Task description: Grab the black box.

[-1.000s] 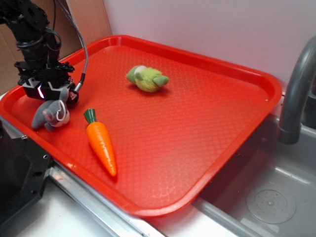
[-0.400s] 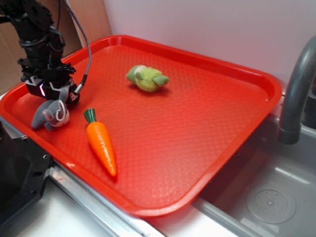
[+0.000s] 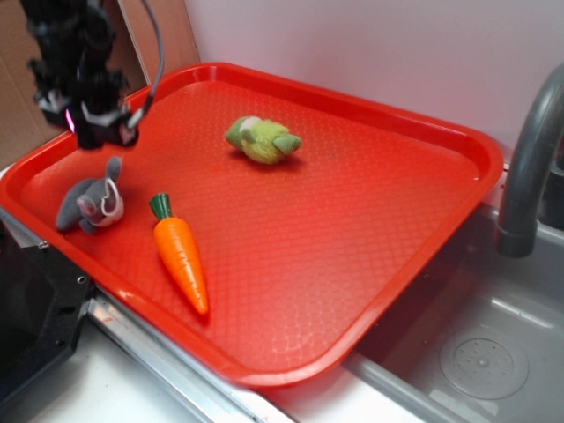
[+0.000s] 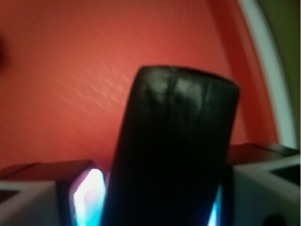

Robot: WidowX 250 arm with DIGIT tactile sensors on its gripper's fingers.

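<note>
From the wrist view I have the black box [image 4: 174, 146] standing up between the fingers [image 4: 157, 207], which are closed onto its lower end on both sides, lit panels glowing either side of it. It fills the middle of that picture, rounded top edge pointing away from the fingers, with the red tray [image 4: 70, 70] blurred beyond it. So I judge the grab itself is done and I am in the lifting part of the job.

In the exterior view the fingers [image 3: 99, 134] hang above the far left corner of the tray [image 3: 352, 247], clear of its surface as far as I can tell. The box itself I cannot make out there; it is lost against the black of the wrist. Below and just in front of the fingers lies the grey plush mouse [image 3: 91, 203], apart from them. The carrot [image 3: 181, 256] sits further out on the same side, and the green plush toy [image 3: 263, 139] is well apart, toward the tray's middle.

What the next move calls for, I reckon, is keeping the squeeze steady and rising straight, since the box is gripped low and could tip or slip out.
</note>
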